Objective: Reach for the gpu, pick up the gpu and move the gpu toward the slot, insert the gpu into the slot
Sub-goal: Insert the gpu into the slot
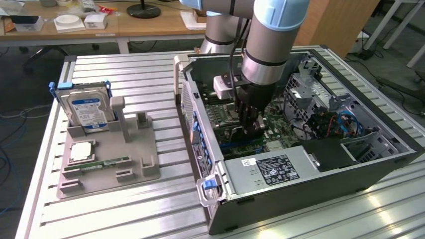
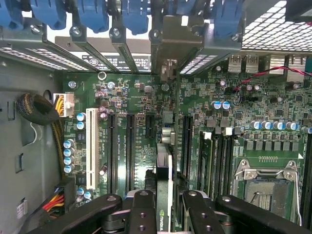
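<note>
GPU (image 2: pixel 163 195): a thin green card seen edge-on in the wrist view, standing upright between the black fingers, with its silver end bracket (image 2: pixel 168 68) up against the case's rear slot openings

Gripper (image 2: pixel 163 214): part closed, fingers (image 2: pixel 142 209) pressed on either face of the card, so it has the GPU in hand; in the exterior view it is down inside the open computer case (image 1: pixel 299 199), low over the motherboard (image 1: pixel 279 132)

Where the card sits: straight below the gripper, its lower edge over or in the long slot (image 2: pixel 168 126) near the board's middle; I cannot tell whether it is fully seated

Handling: light and stiff, I judge, but fragile; best gripped on the upper edge and flat faces, clear of fan and gold contacts, kept upright

Clock bearings: in the exterior view, the hard drive (image 1: pixel 86 109) on its grey stand (image 1: pixel 109 159) is well apart, at about 9 o'clock from the gripper
</note>
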Tool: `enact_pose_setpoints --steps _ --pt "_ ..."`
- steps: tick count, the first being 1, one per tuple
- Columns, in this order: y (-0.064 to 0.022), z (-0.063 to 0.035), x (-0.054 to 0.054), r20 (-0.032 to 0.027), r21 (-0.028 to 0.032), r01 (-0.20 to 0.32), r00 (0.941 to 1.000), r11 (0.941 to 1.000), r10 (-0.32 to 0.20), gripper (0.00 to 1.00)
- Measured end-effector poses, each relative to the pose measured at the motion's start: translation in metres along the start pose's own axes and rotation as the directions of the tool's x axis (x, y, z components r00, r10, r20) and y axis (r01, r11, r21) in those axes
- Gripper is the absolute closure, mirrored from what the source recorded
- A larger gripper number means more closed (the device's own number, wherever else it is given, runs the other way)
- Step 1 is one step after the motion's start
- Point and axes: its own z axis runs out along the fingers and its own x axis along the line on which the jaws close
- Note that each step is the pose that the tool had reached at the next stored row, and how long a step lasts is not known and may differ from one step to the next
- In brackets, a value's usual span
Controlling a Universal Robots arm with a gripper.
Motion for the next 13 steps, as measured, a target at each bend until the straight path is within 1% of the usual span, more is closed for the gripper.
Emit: enact_pose_setpoints --steps 13 --pt "0.0001 0.0025 0.0001 0.0000 -0.0004 0.000 1.0000 1.0000 0.000 0.74"
